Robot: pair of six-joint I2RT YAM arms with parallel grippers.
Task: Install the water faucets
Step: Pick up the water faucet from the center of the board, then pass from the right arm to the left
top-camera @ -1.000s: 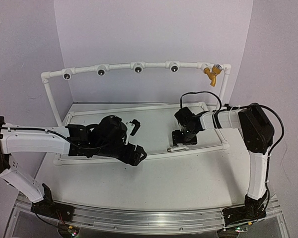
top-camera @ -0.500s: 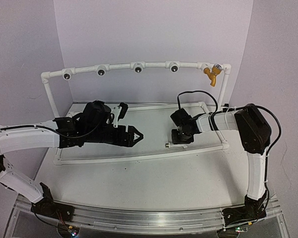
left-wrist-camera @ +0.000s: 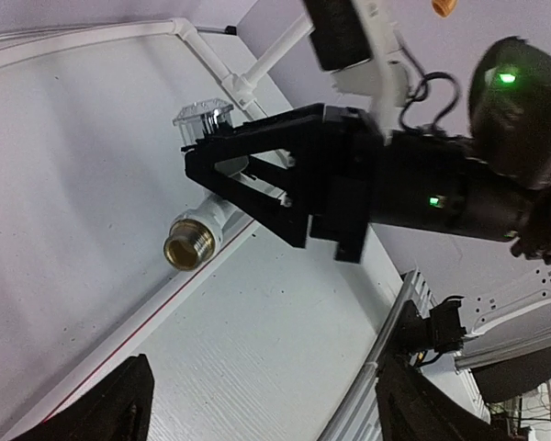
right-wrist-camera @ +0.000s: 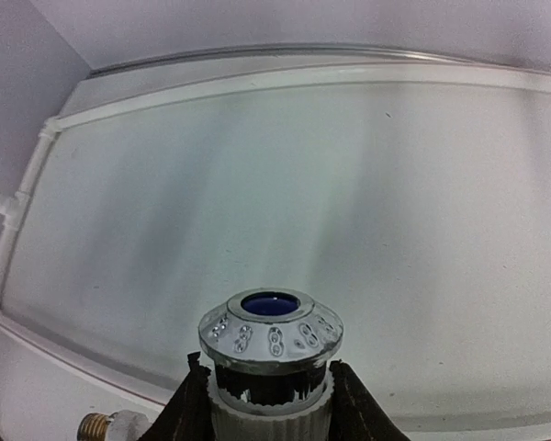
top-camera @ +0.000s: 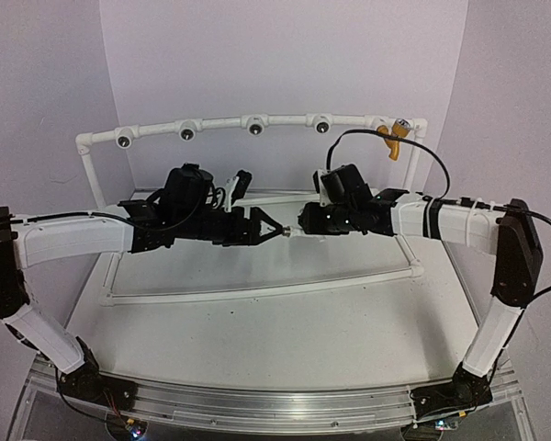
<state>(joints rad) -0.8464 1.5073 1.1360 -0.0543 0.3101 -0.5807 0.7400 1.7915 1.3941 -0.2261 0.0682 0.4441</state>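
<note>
**Desk:** How far along are the faucets?

**Me:** About halfway, I'd judge. Starting at the left, my left gripper [top-camera: 272, 228] hangs above the counter [top-camera: 285, 322] with its jaws wide and nothing in them, aimed at the white faucet [left-wrist-camera: 202, 228]. That faucet is up in the air mid-scene, between the two arms. My right gripper [right-wrist-camera: 268, 390] has it, jaws narrowed onto its body. Its brass thread [left-wrist-camera: 187, 244] faces my left wrist camera, and the clear-capped handle [right-wrist-camera: 271, 333] stands out past the fingers.

**Desk:** So the white one isn't in yet?

**Me:** No, it's well apart from the pipe frame [top-camera: 220, 121] and touches only the right gripper. I read this as a handover or a regrip, but I can't say which from here.

**Desk:** Any containers, and what's in them?

**Me:** I see no bin or tray. The only holders are the sockets [top-camera: 186, 133] along the frame's top rail. Four of them show dark and round from the left end onward, none with a tap in it. At the far right corner the yellow faucet [top-camera: 392, 138] hangs from the rail, spout down, and looks seated. That leaves the white one to fit.
</note>
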